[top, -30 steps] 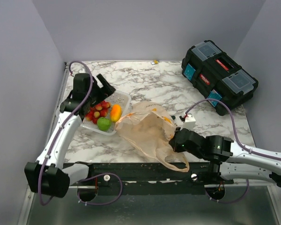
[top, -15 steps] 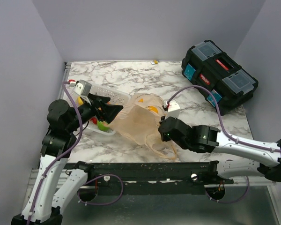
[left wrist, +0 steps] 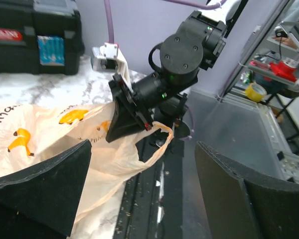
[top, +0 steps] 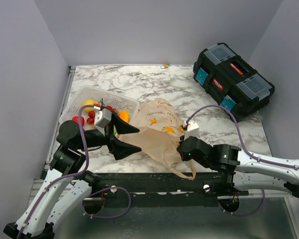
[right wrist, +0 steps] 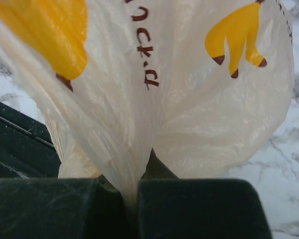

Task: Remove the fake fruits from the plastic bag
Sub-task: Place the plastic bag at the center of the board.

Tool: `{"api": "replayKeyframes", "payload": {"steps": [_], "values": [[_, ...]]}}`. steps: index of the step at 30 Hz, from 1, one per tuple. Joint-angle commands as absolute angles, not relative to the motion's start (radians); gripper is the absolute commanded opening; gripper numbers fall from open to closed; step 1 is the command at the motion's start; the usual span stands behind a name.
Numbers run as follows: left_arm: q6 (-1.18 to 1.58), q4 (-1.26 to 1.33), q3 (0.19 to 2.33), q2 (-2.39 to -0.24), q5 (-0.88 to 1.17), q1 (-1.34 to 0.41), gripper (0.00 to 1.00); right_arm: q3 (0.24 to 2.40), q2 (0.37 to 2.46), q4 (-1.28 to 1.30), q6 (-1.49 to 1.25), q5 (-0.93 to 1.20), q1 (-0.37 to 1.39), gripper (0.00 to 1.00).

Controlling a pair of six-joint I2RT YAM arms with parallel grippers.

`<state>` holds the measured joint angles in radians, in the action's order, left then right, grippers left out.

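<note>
The peach-beige plastic bag (top: 154,132) with banana prints lies crumpled at the table's near middle. My right gripper (top: 186,151) is shut on its near right side; in the right wrist view the film (right wrist: 189,99) is pinched between the two pads (right wrist: 132,201). My left gripper (top: 138,139) is open and empty, its fingers pointing at the bag's left side. The left wrist view shows the bag (left wrist: 45,134) and its loop handle (left wrist: 162,142) ahead of the open jaws (left wrist: 142,159). A yellow lemon (top: 89,103), a small red fruit (top: 78,120) and an orange-yellow oblong fruit (top: 123,116) lie in the basket. The green fruit is mostly hidden.
The white mesh basket (top: 114,96) stands at the left, also holding a bunch of small red berries (top: 92,115). A black toolbox (top: 232,79) sits at the far right. A small yellow object (top: 164,65) lies at the far edge. The black table rail (top: 154,179) runs along the near edge.
My left arm has drawn back from the basket towards the near edge and turned its open gripper to the bag. My right gripper has shifted with the bag, still pinching it.
</note>
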<state>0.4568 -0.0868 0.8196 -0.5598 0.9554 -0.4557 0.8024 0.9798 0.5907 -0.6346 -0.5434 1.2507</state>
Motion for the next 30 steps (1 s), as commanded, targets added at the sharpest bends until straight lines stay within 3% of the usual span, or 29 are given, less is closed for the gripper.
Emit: {"api": "replayKeyframes", "payload": {"steps": [1, 7, 17, 24, 30], "values": [[0.477, -0.022, 0.741, -0.558, 0.933, -0.534, 0.82, 0.709, 0.873, 0.64, -0.847, -0.489, 1.252, 0.01], [0.451, -0.037, 0.745, -0.569, 0.884, -0.585, 0.82, 0.686, 0.872, 0.708, -0.958, -0.479, 1.252, 0.01], [0.373, -0.172, 0.756, -0.529, 0.728, -0.591, 0.87, 0.802, 0.922, 0.825, -1.019, -0.658, 1.252, 0.01], [0.347, -0.203, 0.753, -0.507, 0.665, -0.591, 0.89, 0.837, 0.908, 0.742, -0.807, -0.77, 1.25, 0.01], [0.348, -0.196, 0.736, -0.487, 0.624, -0.592, 0.89, 0.743, 0.758, 0.401, -0.624, -0.719, 1.251, 0.01]]}}
